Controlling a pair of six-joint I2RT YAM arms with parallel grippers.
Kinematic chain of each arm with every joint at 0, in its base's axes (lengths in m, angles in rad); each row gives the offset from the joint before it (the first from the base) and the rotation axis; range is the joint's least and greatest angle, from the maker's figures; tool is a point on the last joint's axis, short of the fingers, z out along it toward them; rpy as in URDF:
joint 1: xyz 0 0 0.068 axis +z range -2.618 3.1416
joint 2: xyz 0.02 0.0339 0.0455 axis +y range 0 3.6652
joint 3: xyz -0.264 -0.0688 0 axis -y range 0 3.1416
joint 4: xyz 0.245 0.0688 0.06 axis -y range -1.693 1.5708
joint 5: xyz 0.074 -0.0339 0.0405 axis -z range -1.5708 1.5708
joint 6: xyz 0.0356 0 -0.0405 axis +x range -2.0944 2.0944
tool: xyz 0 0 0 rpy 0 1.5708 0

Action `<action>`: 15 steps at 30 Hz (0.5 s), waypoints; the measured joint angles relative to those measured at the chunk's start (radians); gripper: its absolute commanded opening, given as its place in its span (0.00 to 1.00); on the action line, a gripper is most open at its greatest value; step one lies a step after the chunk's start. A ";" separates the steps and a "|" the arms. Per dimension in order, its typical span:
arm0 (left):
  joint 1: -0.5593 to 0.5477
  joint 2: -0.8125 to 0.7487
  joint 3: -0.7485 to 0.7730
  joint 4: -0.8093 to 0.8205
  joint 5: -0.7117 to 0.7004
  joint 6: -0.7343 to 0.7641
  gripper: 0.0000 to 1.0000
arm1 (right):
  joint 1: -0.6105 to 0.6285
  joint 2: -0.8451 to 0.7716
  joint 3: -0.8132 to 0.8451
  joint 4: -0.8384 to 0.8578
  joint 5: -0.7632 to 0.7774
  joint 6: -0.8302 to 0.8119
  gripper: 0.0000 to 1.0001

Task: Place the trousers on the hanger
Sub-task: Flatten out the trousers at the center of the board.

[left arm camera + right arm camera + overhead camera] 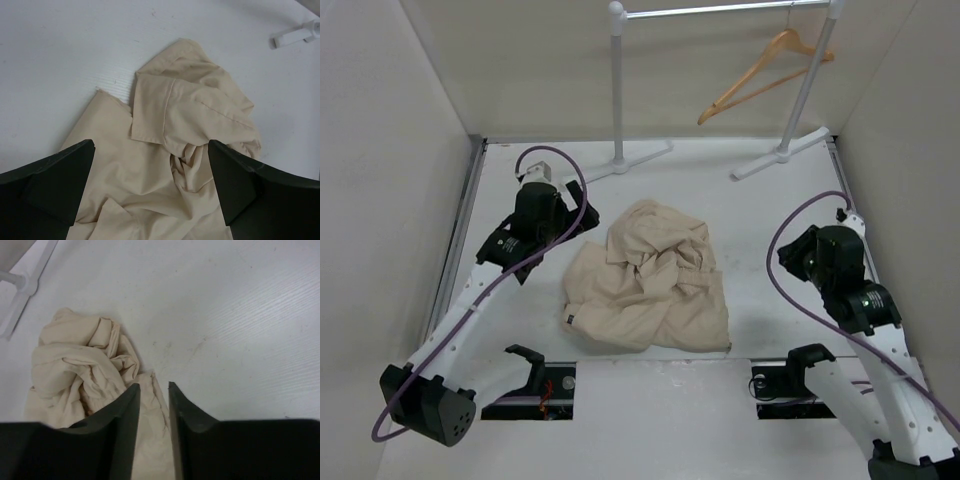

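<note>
Left gripper has its jaws spread wide with nothing between them. Its wrist camera looks down at a slant on rumpled cloth, and from the top view that arm's head sits just left of the pile. Right gripper is pretty much closed, with only a thin slit between the fingers and nothing pinched in there. It's off to the right of the pile, pointing back toward it, and the cloth's edge peeks through the slit. Both are over the white table, which has pale walls on three sides. At the back there's a white tube rack with two uprights on flat feet and a rail across the top. One foot shows in the corner of each wrist view. The trousers are a beige crumpled heap in the middle of the table, between the two arms and well short of the rack. They're folded over themselves, so I can't really make out which part is legs and which is waist. The hanger is wooden and hangs tilted from the rail near the right upright, with nothing on it. There's a little dark label at the near left corner of the heap.
</note>
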 measured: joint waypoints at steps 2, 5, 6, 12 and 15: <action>0.005 -0.002 0.006 -0.003 0.001 0.000 1.00 | 0.000 0.009 0.000 0.003 -0.030 -0.013 0.10; 0.006 -0.026 -0.018 0.018 -0.006 -0.007 1.00 | 0.003 0.036 0.000 0.004 -0.084 -0.030 0.07; 0.005 -0.039 -0.032 0.029 -0.012 -0.014 1.00 | 0.010 0.050 0.000 0.005 -0.100 -0.034 0.07; -0.014 -0.078 -0.054 0.058 -0.088 -0.083 0.97 | 0.134 0.148 0.000 0.024 -0.168 -0.060 0.28; -0.014 -0.058 -0.054 0.070 -0.104 -0.114 0.34 | 0.222 0.192 -0.009 0.081 -0.203 -0.064 0.56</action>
